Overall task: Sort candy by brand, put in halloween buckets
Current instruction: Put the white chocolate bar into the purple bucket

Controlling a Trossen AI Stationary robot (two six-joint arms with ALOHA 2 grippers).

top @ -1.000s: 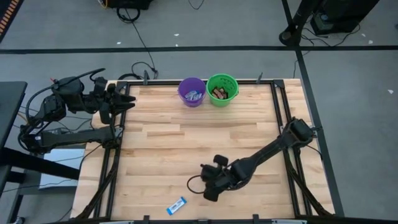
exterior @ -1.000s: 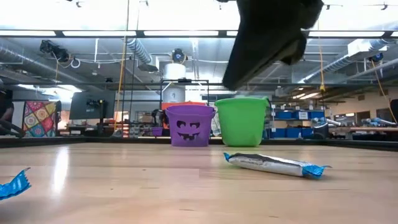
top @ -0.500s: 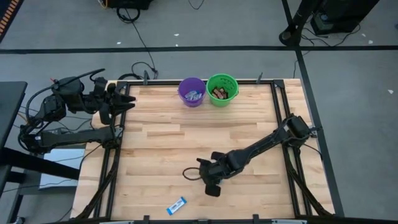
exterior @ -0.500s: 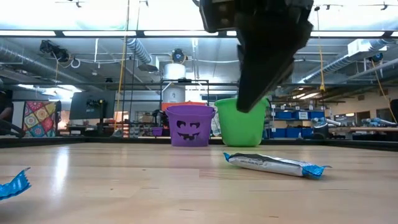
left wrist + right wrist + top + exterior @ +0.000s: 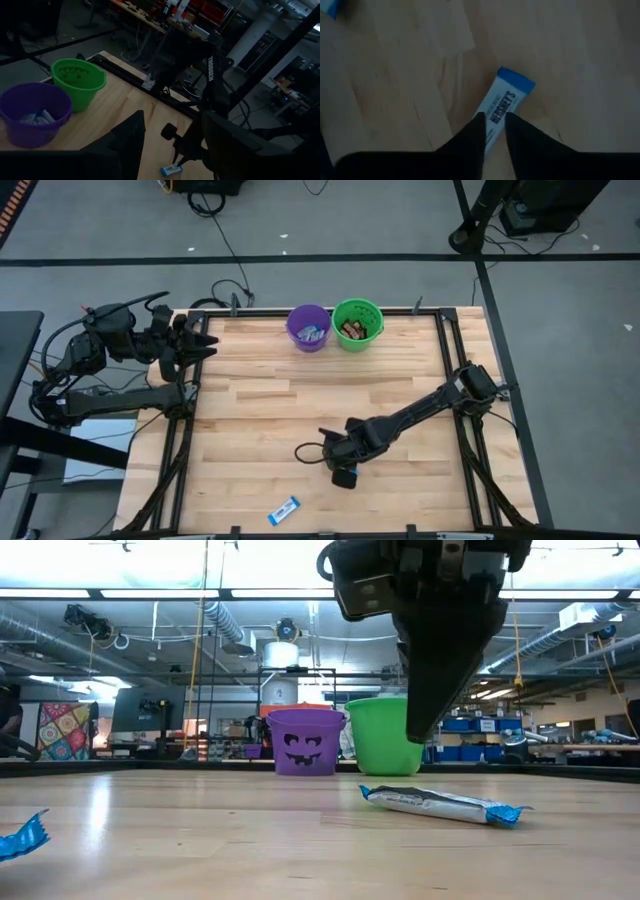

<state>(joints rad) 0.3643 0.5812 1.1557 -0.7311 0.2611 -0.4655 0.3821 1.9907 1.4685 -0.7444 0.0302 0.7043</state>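
Right gripper (image 5: 343,476): lower middle of the high view, at the end of the right arm, which reaches in from the bench's right edge; it points down over a candy bar. In the right wrist view its two dark fingers (image 5: 472,137) stand a narrow gap apart, one on each side of the bar's near end. They do not press on the wrapper.
Candy at the gripper (image 5: 501,107): a blue-and-white wrapped bar lying flat on the bench, its blue end pointing away from the fingers. In the low view it lies right of centre (image 5: 440,804), below the hanging gripper (image 5: 425,730), with clear air between them.
Second loose candy (image 5: 284,510): blue-and-white, near the bottom edge of the high view, left of and below the right gripper, well apart from it; at the far left edge of the low view (image 5: 22,837).
Purple bucket (image 5: 308,327): upper middle of the high view, at the far bench edge, with blue-and-white bars inside.
Green bucket (image 5: 358,324): touching or just beside the purple one on its right, with dark bars inside.
Left gripper (image 5: 200,345): upper left of the high view, at the bench's left corner, fingers spread apart and holding nothing.
Bench (image 5: 260,410): light wood planks in a dark frame.
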